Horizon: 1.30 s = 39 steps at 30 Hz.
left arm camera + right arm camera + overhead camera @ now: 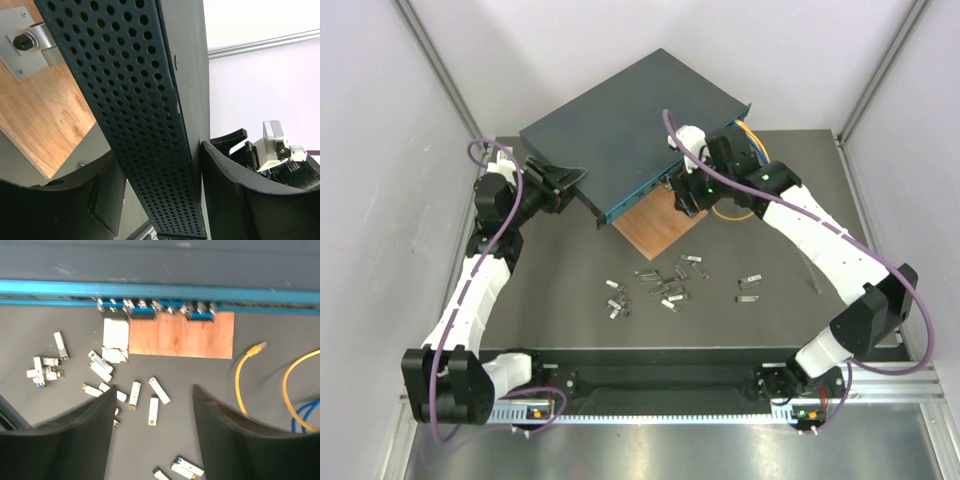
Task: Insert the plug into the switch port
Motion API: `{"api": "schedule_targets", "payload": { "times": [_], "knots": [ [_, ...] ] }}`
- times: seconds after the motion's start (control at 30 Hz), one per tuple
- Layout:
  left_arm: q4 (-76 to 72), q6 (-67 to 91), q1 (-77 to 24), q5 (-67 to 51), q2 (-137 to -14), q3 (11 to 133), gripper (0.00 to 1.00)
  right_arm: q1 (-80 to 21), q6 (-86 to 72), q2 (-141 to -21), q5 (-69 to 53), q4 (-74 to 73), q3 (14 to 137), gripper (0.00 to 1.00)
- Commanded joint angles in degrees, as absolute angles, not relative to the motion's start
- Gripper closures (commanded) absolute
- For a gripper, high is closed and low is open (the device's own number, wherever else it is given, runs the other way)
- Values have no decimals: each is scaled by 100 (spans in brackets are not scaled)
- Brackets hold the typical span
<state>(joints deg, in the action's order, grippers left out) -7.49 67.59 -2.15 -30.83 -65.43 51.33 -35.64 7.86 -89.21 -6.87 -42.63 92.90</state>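
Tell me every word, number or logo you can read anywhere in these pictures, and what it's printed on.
No text can be read in any view.
switch: top and perforated side show no print.
teal front face: blurred, nothing legible beside the sockets.
small plugs: any labels are too small and blurred to read.
wooden board: bare, no markings.

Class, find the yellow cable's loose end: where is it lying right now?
In the right wrist view, the yellow cable's loose end lies on the table at right, just right of the brown board and below the switch's teal front.
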Motion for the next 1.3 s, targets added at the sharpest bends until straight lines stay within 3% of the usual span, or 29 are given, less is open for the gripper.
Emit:
{"api": "schedule_targets", "payload": {
  "times": [0.0,0.1,0.23,0.97,1.27],
  "knots": [
    [-879,6267,-343,-3094,-6706,5300,97,-3454,730,-8386,-949,-3834,9072,48],
    [-888,6258,-343,-3085,-6706,5300,97,-3454,624,-8210,-993,-3482,8869,63],
    [-896,6267,-343,-3076,-6706,5282,97,-3463,449,-8121,-1230,-3006,8666,72],
    [-949,6311,-343,-3094,-6697,5212,97,-3489,44,-8596,-1283,-2295,8983,75],
    [-958,6319,-343,-3103,-6680,5124,97,-3489,-342,-8622,-1239,-1662,8684,85]
  ]
}}
